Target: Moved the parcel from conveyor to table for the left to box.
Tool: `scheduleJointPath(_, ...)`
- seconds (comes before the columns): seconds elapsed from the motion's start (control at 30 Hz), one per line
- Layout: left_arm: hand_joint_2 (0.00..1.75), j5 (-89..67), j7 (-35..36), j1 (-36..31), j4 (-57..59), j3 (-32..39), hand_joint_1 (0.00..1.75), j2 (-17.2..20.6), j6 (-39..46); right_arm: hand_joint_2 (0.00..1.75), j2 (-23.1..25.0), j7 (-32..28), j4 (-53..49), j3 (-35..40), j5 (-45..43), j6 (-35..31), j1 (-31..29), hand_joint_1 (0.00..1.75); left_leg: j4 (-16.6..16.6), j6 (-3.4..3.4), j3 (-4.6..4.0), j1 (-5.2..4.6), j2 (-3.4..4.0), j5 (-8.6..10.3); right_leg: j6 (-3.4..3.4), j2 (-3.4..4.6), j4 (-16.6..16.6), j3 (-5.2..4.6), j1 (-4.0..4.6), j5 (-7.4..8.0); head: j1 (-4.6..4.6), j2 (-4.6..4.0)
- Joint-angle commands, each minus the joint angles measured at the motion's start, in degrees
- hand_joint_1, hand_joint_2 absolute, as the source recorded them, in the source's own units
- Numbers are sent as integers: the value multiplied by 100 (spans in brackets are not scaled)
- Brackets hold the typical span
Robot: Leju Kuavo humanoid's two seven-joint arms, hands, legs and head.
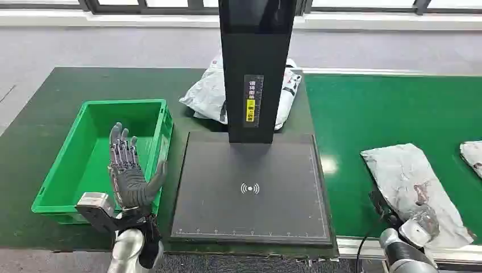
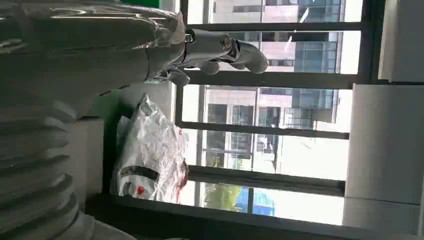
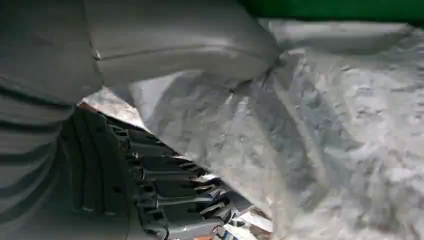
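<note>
A grey crumpled parcel (image 1: 404,173) lies on the green conveyor (image 1: 386,108) at the right. My right hand (image 1: 422,220) is at its near end. In the right wrist view the thumb (image 3: 175,45) lies on top of the parcel (image 3: 325,125) and the dark fingers (image 3: 175,195) sit under its edge, so the hand grips it. My left hand (image 1: 128,170) is raised with fingers spread and nothing in it, in front of the green box (image 1: 122,103). The left wrist view shows that hand (image 2: 125,50) open.
A black scanner plate (image 1: 250,187) with a tall black post (image 1: 256,68) stands between box and conveyor. White parcels (image 1: 207,94) (image 2: 150,150) lie behind the post. Another grey parcel (image 1: 473,153) lies at the conveyor's right edge.
</note>
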Motion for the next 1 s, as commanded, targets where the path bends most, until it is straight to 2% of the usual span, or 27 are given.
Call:
scheduleJointPath(0.03,175,-7,15,526,61,181,0,-418,-16,175,156,-51,181,390,253,-42,-164,175,-5,0,9,2,26,-6,-3,23,-8,4,2,3,0,-2)
scheduleJointPath(0.37,175,-27,15,555,-21,207,0,-418,1,175,198,-30,145,620,253,-126,-293,175,-16,-1,18,1,42,-6,-6,38,-19,5,3,8,0,0)
scheduleJointPath(0.47,175,-29,15,575,-75,202,0,-418,58,175,248,-68,31,843,253,-461,-309,175,-8,-1,11,1,35,-7,-3,32,-9,-1,2,4,0,0)
scheduleJointPath(0.53,175,-21,15,636,-151,229,0,-418,160,175,534,-472,-438,1144,245,-1398,-266,175,-6,-1,8,-1,40,-7,-3,37,-5,-7,0,5,0,0)
scheduleJointPath(0.57,175,-30,15,654,-168,238,0,-418,164,175,688,-558,-609,1248,253,-1563,-261,175,-9,-1,10,2,57,-9,-5,53,-11,-7,3,9,0,-2)
scheduleJointPath(0.6,175,-51,15,667,-175,242,0,-418,188,175,983,-923,-1146,1369,253,-1939,-60,175,-15,-2,15,0,68,-9,-7,64,-14,-6,2,12,0,0)
scheduleJointPath(0.63,175,-17,15,699,-195,237,0,-418,196,175,1108,-1194,-1406,1348,208,-1999,38,175,-10,-3,6,2,64,-10,-6,61,-9,-11,3,11,0,0)
scheduleJointPath(0.67,175,-17,15,725,-195,217,0,-418,210,175,1420,-1484,-1986,1491,147,-2114,291,175,-16,-5,13,2,76,-10,-8,73,-14,-11,4,13,-2,0)
scheduleJointPath(0.7,175,-23,15,750,-197,207,0,-418,234,175,1823,-1989,-2863,1533,149,-2071,689,175,-12,-5,7,4,58,-9,-8,57,-8,-10,6,9,0,0)
scheduleJointPath(0.73,175,-23,15,750,-197,207,0,-418,234,175,1823,-1989,-2863,1533,149,-2071,689,175,-20,-9,19,8,66,-11,-13,65,-15,-4,9,8,0,-2)
scheduleJointPath(0.77,175,-81,15,727,-179,231,0,-418,230,175,2084,-2073,-3266,1682,253,-2067,874,175,-16,-10,13,10,53,-7,-12,51,-12,-7,11,6,-2,0)
scheduleJointPath(0.8,175,-91,15,704,-159,274,0,-418,204,175,2200,-2275,-3640,1848,235,-2005,1066,175,-22,-12,22,9,62,-8,-15,58,-15,-3,11,5,0,-2)
scheduleJointPath(0.87,175,-80,15,690,-172,365,0,-418,194,175,2465,-2540,-4307,2170,193,-1999,1439,175,-12,-11,8,15,35,-4,-14,33,-3,-9,18,-2,-2,0)
scheduleJointPath(1.0,175,-88,15,705,-196,429,0,-418,185,175,2610,-2787,-5112,2611,137,-1912,1916,175,-23,-14,14,18,29,-8,-25,25,-7,-4,19,-14,-2,-2)
